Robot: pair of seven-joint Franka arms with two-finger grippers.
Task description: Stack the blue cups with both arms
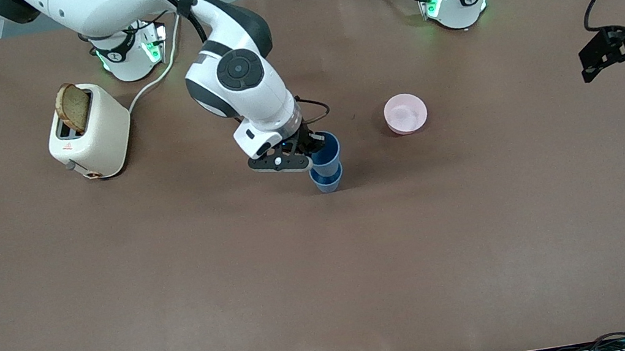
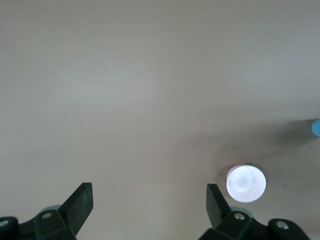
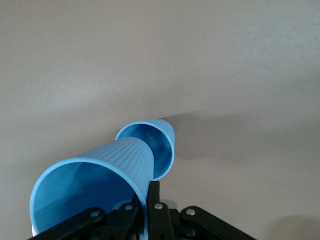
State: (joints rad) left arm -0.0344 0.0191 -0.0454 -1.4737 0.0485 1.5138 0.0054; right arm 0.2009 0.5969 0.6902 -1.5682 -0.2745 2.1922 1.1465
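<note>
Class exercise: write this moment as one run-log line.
right hand: shut on upper blue cup, entering lower blue cup | left hand: open, moving over the table's left-arm end | stack: unreleased

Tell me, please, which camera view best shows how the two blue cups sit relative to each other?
The right wrist view: the held cup, gripped at its rim by the right gripper, enters the lower cup. The front view shows the pair smaller, partly hidden by that gripper. The left wrist view catches only a blue sliver at its edge, beside the pink bowl.
</note>
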